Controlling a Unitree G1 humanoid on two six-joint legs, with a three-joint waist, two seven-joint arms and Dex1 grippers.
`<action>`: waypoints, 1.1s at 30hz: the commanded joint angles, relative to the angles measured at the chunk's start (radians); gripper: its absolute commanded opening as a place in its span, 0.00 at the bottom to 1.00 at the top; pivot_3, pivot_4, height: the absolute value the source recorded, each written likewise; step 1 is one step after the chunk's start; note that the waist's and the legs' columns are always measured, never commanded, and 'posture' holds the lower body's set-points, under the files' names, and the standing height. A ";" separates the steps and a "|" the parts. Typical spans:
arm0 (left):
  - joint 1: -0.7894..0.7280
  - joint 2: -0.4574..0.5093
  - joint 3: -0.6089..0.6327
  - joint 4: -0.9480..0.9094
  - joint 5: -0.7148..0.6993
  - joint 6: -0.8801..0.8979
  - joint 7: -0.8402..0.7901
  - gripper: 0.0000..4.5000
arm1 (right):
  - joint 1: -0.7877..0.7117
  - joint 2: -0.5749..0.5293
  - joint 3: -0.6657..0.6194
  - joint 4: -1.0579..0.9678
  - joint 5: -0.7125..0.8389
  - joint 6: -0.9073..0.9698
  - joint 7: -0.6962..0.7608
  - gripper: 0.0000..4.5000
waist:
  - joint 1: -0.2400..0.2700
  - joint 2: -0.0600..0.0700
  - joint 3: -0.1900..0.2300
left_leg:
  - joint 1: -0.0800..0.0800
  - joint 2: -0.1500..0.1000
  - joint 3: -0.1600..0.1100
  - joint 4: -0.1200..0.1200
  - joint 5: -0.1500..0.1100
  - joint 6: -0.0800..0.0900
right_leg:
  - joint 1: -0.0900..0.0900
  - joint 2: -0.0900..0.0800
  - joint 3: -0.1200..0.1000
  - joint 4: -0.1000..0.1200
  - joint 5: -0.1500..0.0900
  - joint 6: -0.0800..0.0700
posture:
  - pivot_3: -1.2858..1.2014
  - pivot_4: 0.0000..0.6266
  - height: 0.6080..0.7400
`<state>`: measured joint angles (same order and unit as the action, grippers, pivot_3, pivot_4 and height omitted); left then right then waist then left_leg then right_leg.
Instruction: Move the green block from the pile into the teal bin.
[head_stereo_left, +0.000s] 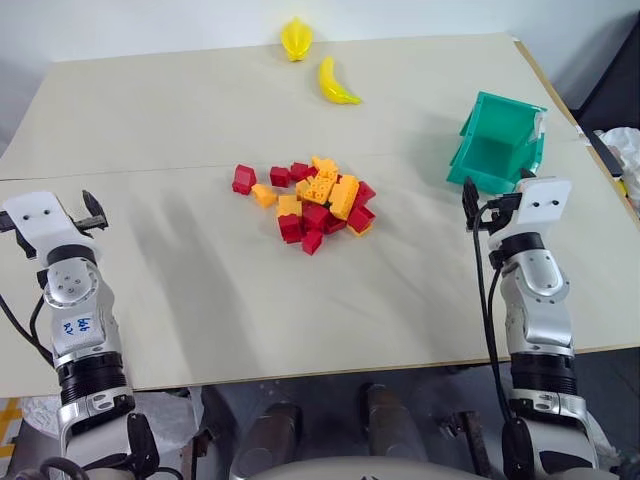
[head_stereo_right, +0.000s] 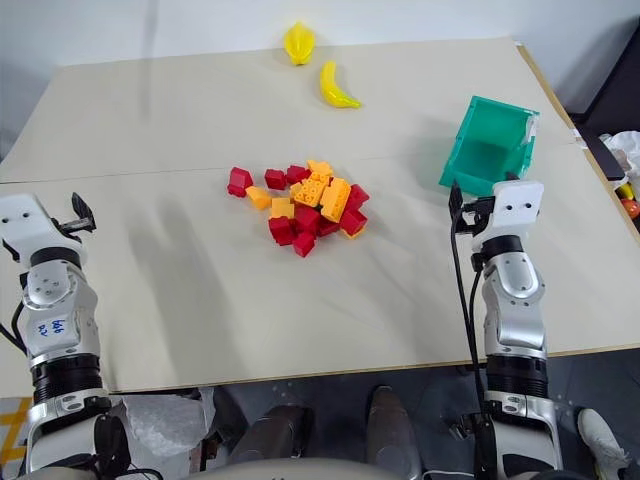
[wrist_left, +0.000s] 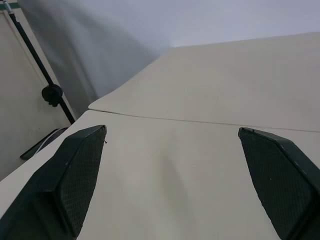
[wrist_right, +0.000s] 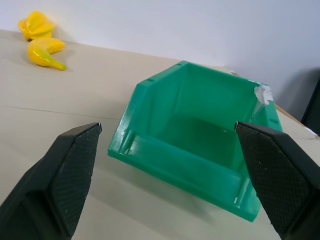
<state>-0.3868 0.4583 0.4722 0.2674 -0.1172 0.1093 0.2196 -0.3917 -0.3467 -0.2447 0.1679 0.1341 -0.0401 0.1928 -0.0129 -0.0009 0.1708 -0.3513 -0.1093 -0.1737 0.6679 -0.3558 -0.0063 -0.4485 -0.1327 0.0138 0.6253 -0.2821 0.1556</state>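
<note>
Right of the pile (head_stereo_left: 318, 198), the teal bin (wrist_right: 200, 145) lies with its open front facing the right gripper (wrist_right: 167, 165), whose jaws stand wide apart. Left gripper (wrist_left: 172, 170) gapes too, well left of the pile.

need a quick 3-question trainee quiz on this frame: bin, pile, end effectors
1. True or false: the teal bin stands to the robot's right of the pile.
2. Multiple choice: what lies inside the teal bin? A) red bricks B) a banana C) nothing that can be seen
3. Short answer: are the left end effector and the right end effector open or shut, and is either holding anything?

Key:
1. True.
2. C.
3. Both open, both empty.
</note>
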 joint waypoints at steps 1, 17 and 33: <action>-0.042 -0.039 0.046 0.000 -0.114 -0.038 -0.069 1.00 | -0.034 -0.034 -0.009 -0.026 0.014 0.009 0.024 1.00 | 0.000 0.000 0.000 | 0.000 0.000 0.000 0.000 0.000 0.000 | 0.000 0.000 0.000 0.000 0.000 0.000 | 0.52 0.24 1.00; 0.096 0.121 -0.088 -0.176 -0.305 0.049 -0.721 1.00 | -0.117 -0.141 0.232 -0.354 0.240 0.506 0.430 1.00 | -0.018 0.000 0.000 | 0.000 0.000 0.000 0.001 0.000 0.000 | 0.000 0.000 0.001 0.000 0.000 0.000 | 0.52 0.24 1.00; 0.131 0.193 -0.180 -0.083 -0.429 -0.070 -1.394 1.00 | -0.474 0.231 0.508 -0.103 0.108 0.753 0.286 0.26 | -0.032 0.000 0.000 | -0.001 0.001 0.000 0.000 0.000 0.000 | -0.001 0.001 -0.001 -0.001 0.001 -0.002 | 0.52 0.24 1.00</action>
<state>-0.2593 0.6287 0.2922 0.1801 -0.5726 0.0916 -1.1416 -0.8329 -0.1392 0.2514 0.0605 0.2515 0.6871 0.5041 -0.0451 -0.0011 0.1706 -0.3522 -0.1078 -0.1742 0.6678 -0.3558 -0.0065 -0.4503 -0.1318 0.0129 0.6254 -0.2809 0.1533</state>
